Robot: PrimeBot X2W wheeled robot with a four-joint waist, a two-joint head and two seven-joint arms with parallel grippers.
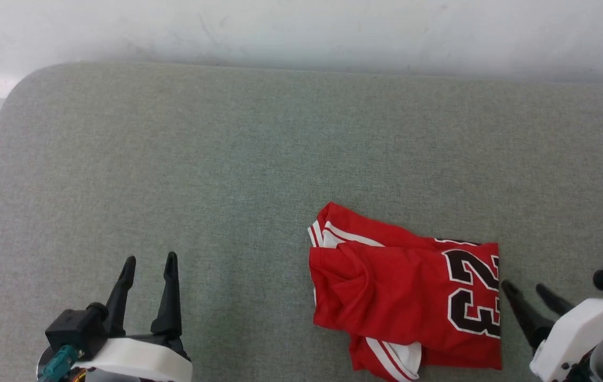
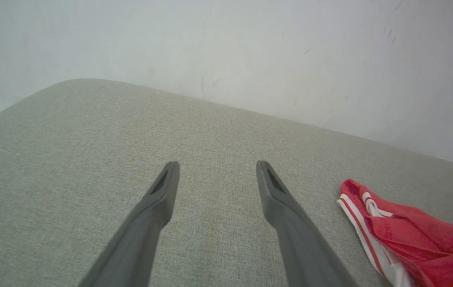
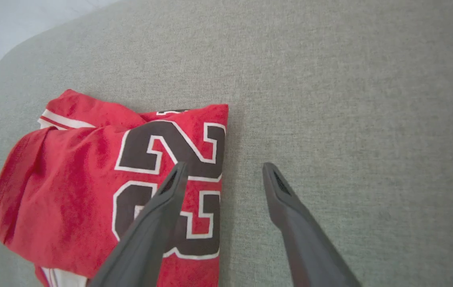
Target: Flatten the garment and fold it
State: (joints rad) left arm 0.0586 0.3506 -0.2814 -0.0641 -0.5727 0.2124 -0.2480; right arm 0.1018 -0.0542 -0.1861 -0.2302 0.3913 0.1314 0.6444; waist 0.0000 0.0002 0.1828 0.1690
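**Left:** the left gripper hovers over the grey-green padded surface, its fingers spread and empty, well apart from the cloth.

**Centre-right:** the garment lies near the front edge as a loose, doubled-over bundle. Striped white sleeve ends poke out at its near and far left corners, and the number 23 faces up on its right half.

**Right:** the right gripper sits just beside the bundle's straight right edge, its jaws parted and holding nothing. In the right wrist view one finger overlaps the numerals.

**Step in hand, as judged:** moving the folded bundle away to the right with the right gripper alone. Done well, that gripper would pinch all the layers at the right edge. The left arm would not have to cross to the rumpled side. The right one would then draw outward, low over the surface, since thin fabric tends to drag its under-layers along.
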